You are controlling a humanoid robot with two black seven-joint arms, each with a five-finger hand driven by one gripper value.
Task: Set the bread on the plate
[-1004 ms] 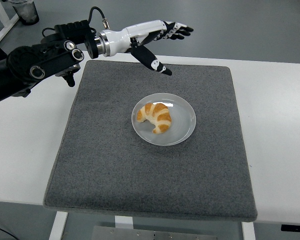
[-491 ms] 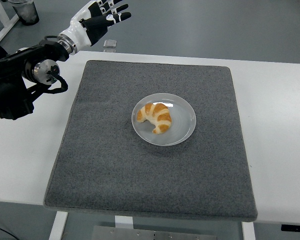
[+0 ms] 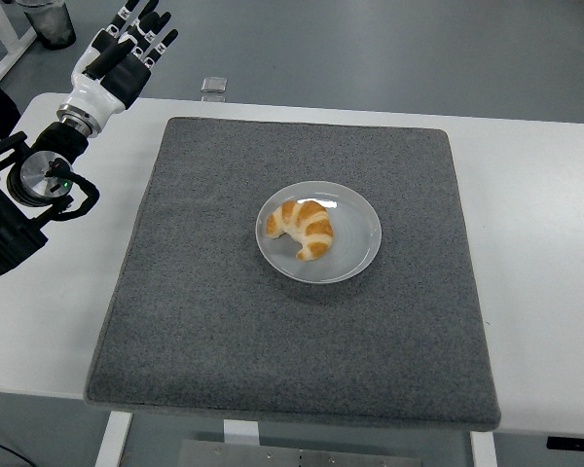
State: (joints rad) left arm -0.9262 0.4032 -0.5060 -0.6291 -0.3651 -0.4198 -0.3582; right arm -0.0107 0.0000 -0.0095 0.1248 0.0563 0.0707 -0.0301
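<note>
Curved glazed croissant [image 3: 303,227]; round plate [image 3: 360,255]

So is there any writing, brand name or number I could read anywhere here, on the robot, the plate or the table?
None that can be read.
The left hand and its arm show no legible print.
The plate, the croissant, the grey mat and the white table are plain.
The small object at the table's far edge is too small to tell.
</note>
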